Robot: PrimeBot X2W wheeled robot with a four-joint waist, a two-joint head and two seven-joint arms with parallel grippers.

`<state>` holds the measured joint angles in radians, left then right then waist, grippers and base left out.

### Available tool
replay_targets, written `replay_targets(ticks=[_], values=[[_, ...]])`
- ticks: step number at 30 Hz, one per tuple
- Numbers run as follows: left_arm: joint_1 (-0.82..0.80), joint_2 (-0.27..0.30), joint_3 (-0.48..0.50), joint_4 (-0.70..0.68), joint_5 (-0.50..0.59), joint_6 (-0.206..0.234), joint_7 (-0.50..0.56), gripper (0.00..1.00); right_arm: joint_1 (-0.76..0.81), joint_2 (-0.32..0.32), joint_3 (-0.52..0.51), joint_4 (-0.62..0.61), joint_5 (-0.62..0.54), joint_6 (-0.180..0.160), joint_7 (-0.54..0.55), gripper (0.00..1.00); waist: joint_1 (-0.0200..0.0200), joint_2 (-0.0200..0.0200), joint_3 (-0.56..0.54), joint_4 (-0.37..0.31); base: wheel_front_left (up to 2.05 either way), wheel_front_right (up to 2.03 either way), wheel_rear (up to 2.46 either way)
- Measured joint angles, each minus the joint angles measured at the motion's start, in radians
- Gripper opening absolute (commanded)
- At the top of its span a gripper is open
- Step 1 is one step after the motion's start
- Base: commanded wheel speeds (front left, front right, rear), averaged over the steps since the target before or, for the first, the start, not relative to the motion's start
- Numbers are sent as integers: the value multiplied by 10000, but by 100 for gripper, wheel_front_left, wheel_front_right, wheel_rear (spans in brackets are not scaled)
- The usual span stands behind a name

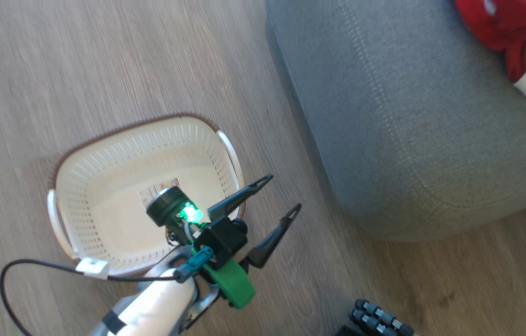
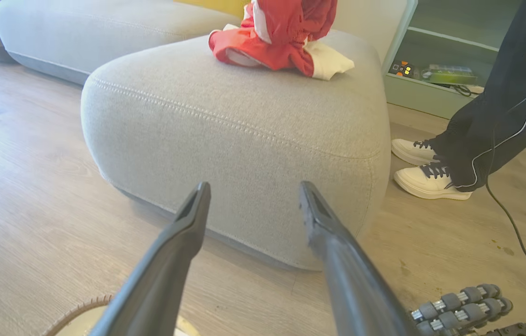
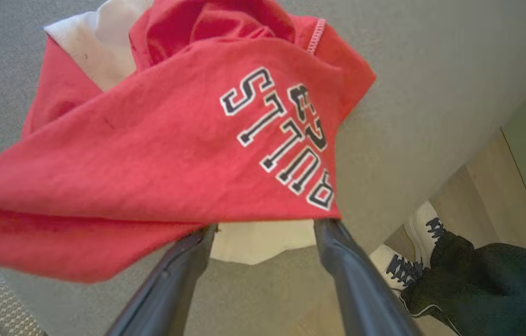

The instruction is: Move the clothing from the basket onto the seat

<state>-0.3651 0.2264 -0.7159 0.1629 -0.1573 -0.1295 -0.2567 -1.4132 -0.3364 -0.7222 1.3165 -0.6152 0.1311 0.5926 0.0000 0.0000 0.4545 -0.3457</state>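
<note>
Lying heaped on the grey sofa (image 1: 407,116), at the scene's far right, the red clothing (image 1: 510,28) includes a white-lettered red garment (image 3: 174,140) whose edge covers the tips of the right gripper (image 3: 267,226), fingers spread wide. The left gripper (image 1: 284,192), also spread, hangs above the right rim of the cream perforated basket (image 1: 104,163) on the wooden floor (image 1: 104,56).

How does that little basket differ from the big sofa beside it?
The basket is small, cream-white perforated plastic; the sofa is large, grey and upholstered. The basket's visible bottom lies bare; the sofa carries the red clothing. Both sit on the wooden floor.
</note>
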Motion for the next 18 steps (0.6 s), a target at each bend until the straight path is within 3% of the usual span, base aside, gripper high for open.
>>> replay_targets(ticks=[10, 18], values=[[622, -909, 35, 245, -184, -2, 0, 100, -441, -163, 1365, 75, 633, -2, 1214, 100, 0, 0, -1493, 51, 0, 0, 0], [861, -1321, 408, 351, -272, -2, 0, 100, -813, -73, 3244, 84, 2362, -2, -550, 100, 0, 0, -2413, 148, 0, 0, 0]])
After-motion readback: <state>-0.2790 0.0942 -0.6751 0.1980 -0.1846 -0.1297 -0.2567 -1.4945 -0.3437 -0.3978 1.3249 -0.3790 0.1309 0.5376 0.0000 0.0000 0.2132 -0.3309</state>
